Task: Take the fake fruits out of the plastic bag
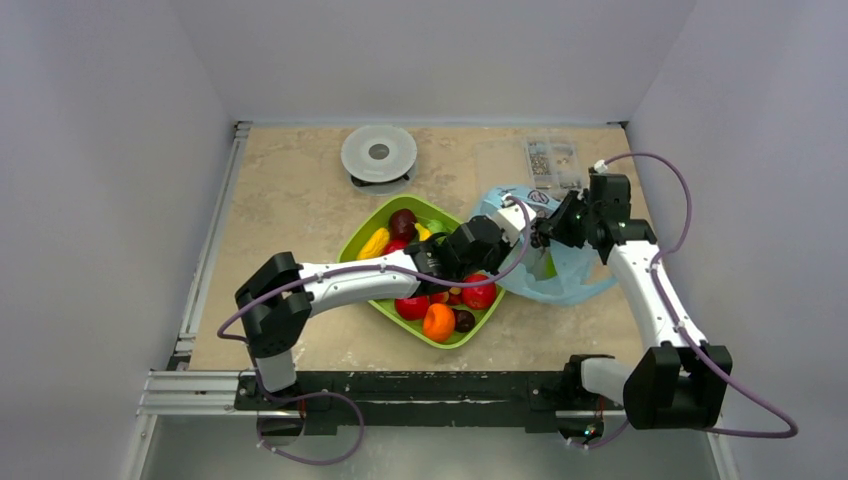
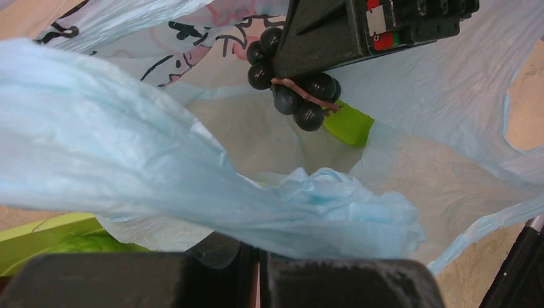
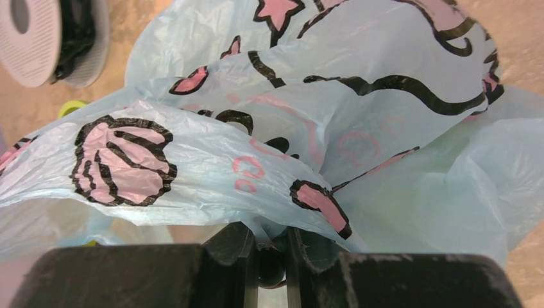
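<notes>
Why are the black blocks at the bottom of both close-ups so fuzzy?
Left wrist view: the left fingers sit too near the lens, blurred, while the grape bunch is sharp. Right wrist view: right fingers likewise soft, plastic bag print crisp.

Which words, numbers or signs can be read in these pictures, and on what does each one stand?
No text is legible.
plastic bag: only pink shell drawings and faint pink round marks, not readable as characters.
right tool, gripping the grape bunch: red and white sticker, too blurred to read.
</notes>
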